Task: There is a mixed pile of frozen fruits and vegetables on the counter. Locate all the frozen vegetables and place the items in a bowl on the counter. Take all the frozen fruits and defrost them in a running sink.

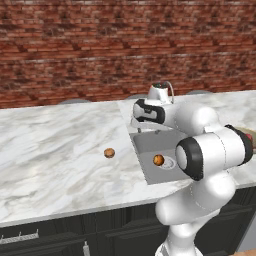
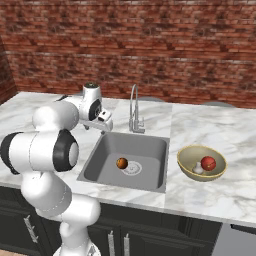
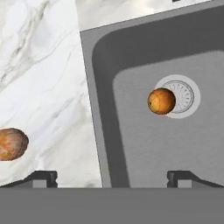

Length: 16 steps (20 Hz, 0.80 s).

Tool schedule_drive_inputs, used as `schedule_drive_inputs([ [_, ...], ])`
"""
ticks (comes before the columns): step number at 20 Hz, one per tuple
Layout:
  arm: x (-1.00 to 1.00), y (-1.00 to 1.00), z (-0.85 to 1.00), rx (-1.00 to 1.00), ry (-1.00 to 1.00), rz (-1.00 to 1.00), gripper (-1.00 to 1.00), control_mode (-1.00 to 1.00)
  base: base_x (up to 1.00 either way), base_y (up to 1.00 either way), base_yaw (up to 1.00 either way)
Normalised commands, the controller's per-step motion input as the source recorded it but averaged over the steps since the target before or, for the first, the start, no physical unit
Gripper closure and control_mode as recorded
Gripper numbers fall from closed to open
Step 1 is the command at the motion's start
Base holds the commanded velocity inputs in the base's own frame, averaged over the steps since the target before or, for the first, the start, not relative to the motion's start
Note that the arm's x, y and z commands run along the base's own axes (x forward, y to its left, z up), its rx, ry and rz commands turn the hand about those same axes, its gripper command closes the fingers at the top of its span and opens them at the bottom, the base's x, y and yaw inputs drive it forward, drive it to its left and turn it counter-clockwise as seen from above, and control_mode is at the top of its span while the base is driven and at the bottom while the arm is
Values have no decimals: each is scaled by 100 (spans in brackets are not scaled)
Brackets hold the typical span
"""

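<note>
The gripper [image 3: 112, 177] hangs above the left rim of the sink [image 2: 150, 145], its fingers spread wide and holding nothing. The larger orange ball [image 3: 161, 101] lies on the sink floor, touching the drain [image 3: 181, 96], to the right of the hand. The small brownish ball [image 3: 12, 143] rests on the counter [image 1: 55, 145], left of the hand. In the bowl [image 2: 187, 167] sit the red ball [image 2: 208, 163] and the mushroom [image 2: 198, 168].

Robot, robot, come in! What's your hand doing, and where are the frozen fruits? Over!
Gripper open, empty, above sink's left rim. Larger orange ball in the basin by the drain; brownish-orange ball on the counter. Nothing in the way.
</note>
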Motion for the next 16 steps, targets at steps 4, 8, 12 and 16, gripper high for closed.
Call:
schedule_drive_inputs([
  [4,-11,69,0,0,4,30,-100,-100,0,0,0],
  [8,-7,69,-9,0,1,30,-100,-100,0,0,0],
  [12,-8,68,-27,-1,0,26,-100,-100,0,0,0],
  [16,-14,38,-26,0,0,19,-100,-100,0,0,0],
])
